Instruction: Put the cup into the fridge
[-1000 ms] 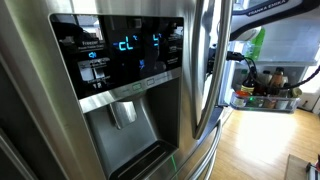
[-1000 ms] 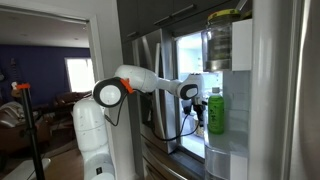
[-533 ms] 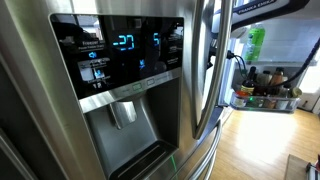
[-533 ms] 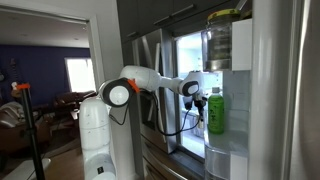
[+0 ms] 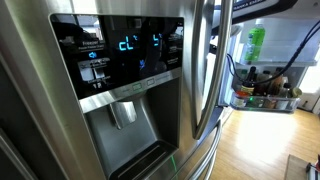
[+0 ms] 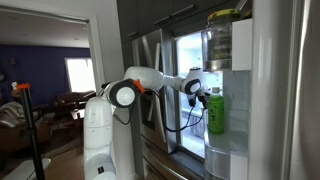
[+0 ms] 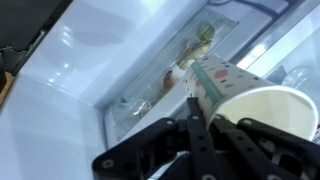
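In the wrist view my gripper (image 7: 214,112) is shut on the cup (image 7: 250,98), a white paper cup with coloured shapes, its open mouth turned towards the camera. One black finger (image 7: 193,118) presses on the cup's outer wall. Behind the cup is the white inside of the fridge (image 7: 60,95). In an exterior view my arm reaches through the open door of the fridge (image 6: 150,60), with the gripper (image 6: 198,88) beside a tall green bottle (image 6: 215,113); the cup is too small to make out there. The steel door (image 5: 40,120) with its black panel (image 5: 120,48) fills an exterior view.
A dispenser recess (image 5: 125,115) and a long vertical handle (image 5: 207,70) are on the door. A large jar (image 6: 220,35) stands on the door shelf above the bottle. A clear bin with food (image 7: 180,70) lies ahead. A door shelf of bottles (image 5: 265,92) stands behind.
My arm has reached further into the fridge, the gripper moving up with the cup still held. The blue digits on the panel have changed.
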`<state>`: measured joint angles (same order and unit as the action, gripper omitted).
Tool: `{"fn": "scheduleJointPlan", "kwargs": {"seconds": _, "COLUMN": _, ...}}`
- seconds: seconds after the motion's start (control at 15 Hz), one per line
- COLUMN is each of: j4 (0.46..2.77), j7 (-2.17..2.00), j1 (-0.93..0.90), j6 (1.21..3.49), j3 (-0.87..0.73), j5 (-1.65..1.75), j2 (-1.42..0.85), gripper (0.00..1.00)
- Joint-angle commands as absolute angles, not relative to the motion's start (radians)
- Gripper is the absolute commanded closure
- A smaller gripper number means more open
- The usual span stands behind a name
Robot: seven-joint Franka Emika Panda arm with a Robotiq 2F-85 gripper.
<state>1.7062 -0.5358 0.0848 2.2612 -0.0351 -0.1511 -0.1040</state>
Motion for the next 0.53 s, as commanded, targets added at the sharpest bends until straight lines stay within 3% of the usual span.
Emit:
{"fn": "scheduleJointPlan", "kwargs": {"seconds": 0.0, "j4": 1.636, "j7": -0.544, "j1": 0.072, "j6": 2.326, "j3": -0.045, "j5": -0.222, "j2": -0.176, "gripper": 1.00}}
{"fn": "scheduleJointPlan", "kwargs": {"seconds": 0.47, "j4": 1.668, "j7": -0.533, "j1": 0.067, "j6": 2.303, "j3": -0.052, "j5": -0.190, "j2": -0.144, "gripper": 0.99}}
